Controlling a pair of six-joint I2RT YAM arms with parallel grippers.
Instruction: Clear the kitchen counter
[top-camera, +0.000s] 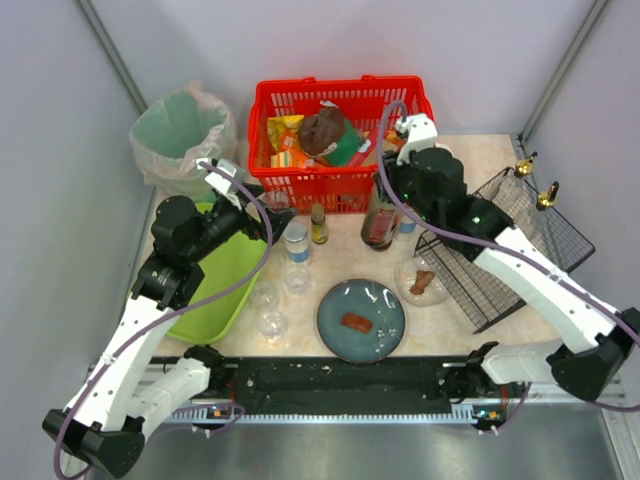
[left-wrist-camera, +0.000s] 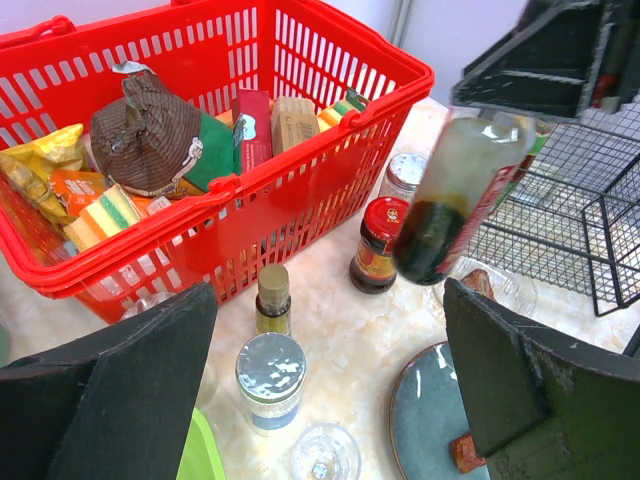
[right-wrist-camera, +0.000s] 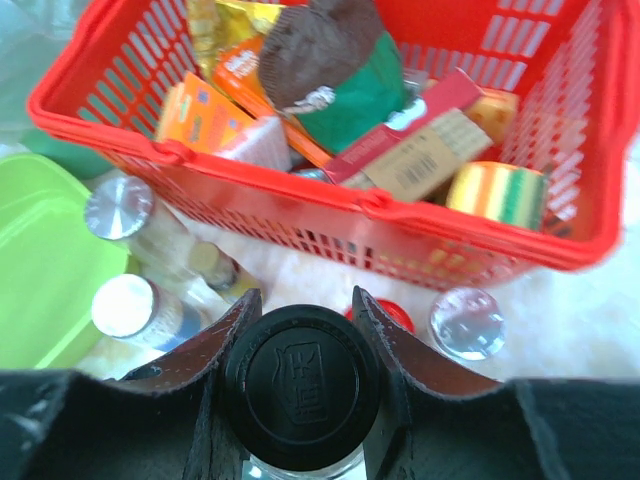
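Yr right gripper (right-wrist-camera: 302, 300) holds the sauce bottle (left-wrist-camera: 452, 190) at its cap, over the counter (top-camera: 492, 160) in front of the red basket; prob. glass, heavy, slippery. Left gripper (left-wrist-camera: 328, 290) stands wide.

Red basket (top-camera: 310, 188) holds packets (top-camera: 283, 130). Left of it: bagged bin (top-camera: 178, 135). Front-left: green tray (top-camera: 215, 290). In front: red-lidded jar (left-wrist-camera: 378, 250), dark sauce bottle (left-wrist-camera: 445, 200), blue plate (top-camera: 378, 303) with 1 sausage (top-camera: 356, 322). Front-right: black wire rack (top-camera: 560, 228).

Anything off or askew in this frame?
Dark-sauce bottle hangs tilted above the counter, clamped at its cap by the right gripper. Black wire rack lies skewed at the counter's right side.
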